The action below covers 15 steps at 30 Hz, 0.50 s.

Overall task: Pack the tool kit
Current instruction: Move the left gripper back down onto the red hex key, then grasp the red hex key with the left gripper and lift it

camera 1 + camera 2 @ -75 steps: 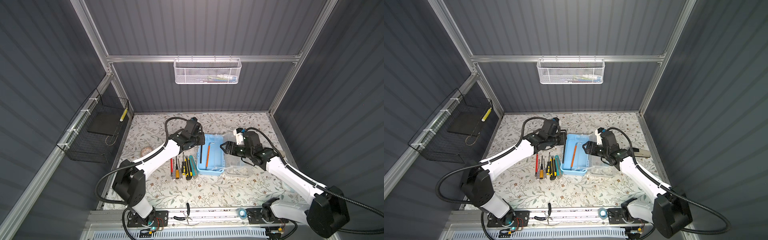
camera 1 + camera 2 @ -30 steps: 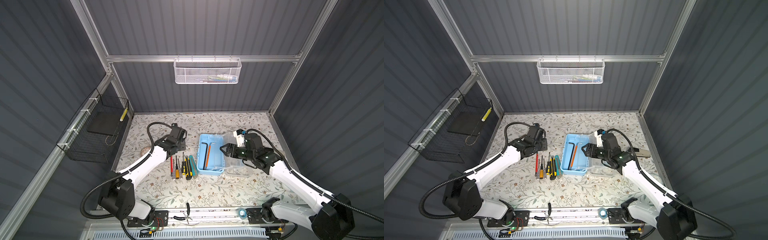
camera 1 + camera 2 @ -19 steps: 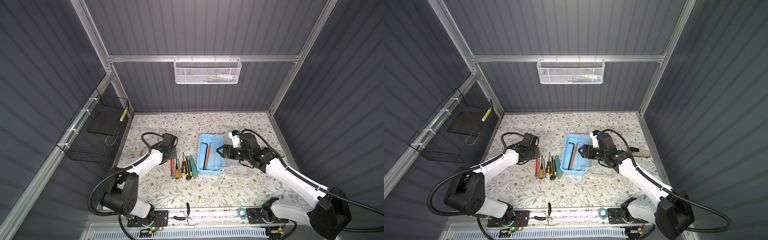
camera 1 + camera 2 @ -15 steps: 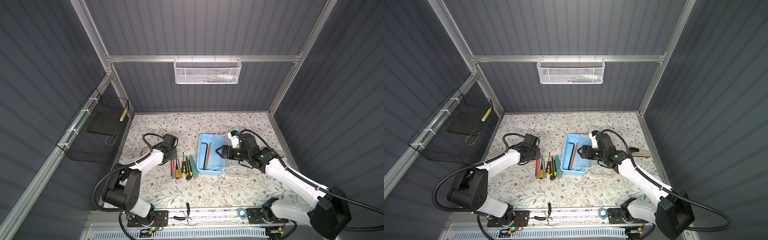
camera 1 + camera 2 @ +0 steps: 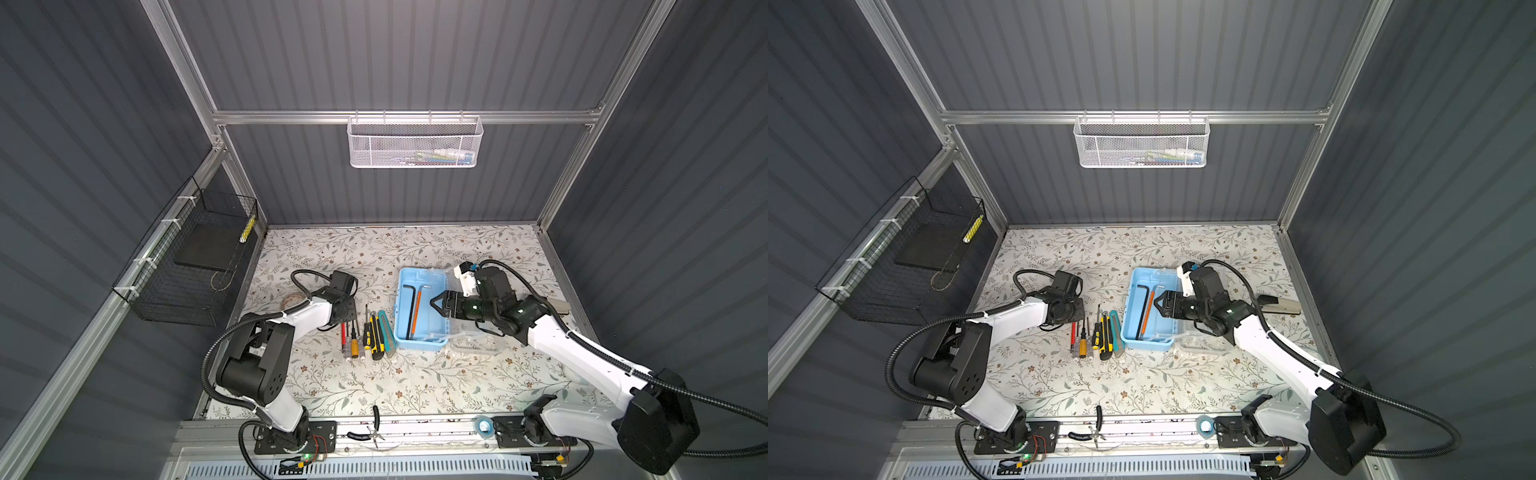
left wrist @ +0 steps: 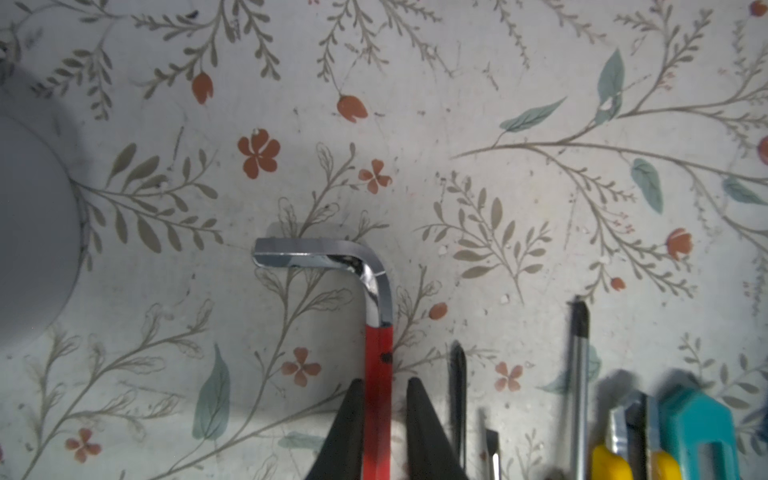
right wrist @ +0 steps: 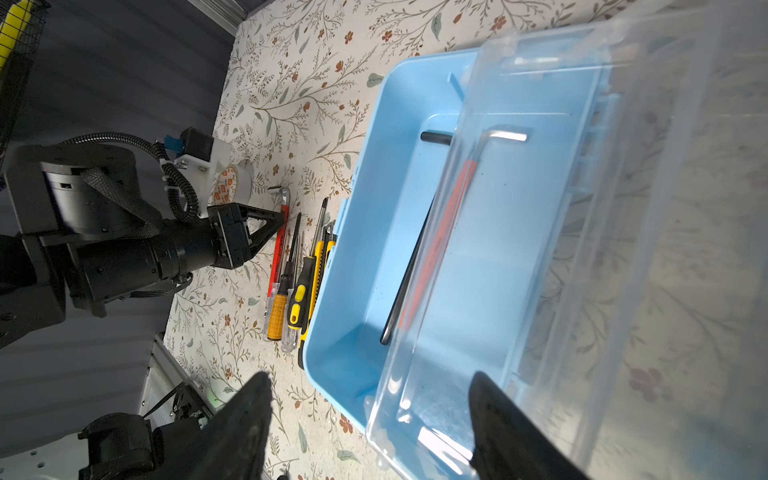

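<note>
- The box is being kept open right of the table's middle, long axis running front edge to back edge, with the lid folded toward the right edge.
- The right gripper is being held wide over it, empty.
- Knives and screwdrivers are being left unpacked left of the box, parallel to it.
- Two keys are lying inside, lengthwise.
- The red key, bend toward the back edge, is being straddled by the left gripper's narrow jaws; a firm grip cannot be told.

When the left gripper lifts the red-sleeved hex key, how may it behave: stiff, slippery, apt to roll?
The hex key looks like solid metal, so probably stiff and fairly heavy. The left gripper straddles it near the bent end, so the long end may droop. Its bend lies flat, so it should hardly roll.
</note>
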Motion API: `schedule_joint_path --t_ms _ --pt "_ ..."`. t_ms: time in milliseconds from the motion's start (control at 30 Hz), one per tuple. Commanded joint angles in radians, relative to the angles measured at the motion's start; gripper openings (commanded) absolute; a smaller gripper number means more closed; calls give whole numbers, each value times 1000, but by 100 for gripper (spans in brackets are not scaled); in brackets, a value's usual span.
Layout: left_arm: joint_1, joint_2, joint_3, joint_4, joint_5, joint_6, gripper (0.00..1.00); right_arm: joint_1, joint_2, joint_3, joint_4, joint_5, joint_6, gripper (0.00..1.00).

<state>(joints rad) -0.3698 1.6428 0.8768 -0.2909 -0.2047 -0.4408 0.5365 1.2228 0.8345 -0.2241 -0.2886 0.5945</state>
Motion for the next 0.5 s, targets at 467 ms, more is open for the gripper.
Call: schedule_joint_path --t_ms 467 --pt "21 43 33 -36 -49 -1 0 4 66 34 18 -7 -12 76"
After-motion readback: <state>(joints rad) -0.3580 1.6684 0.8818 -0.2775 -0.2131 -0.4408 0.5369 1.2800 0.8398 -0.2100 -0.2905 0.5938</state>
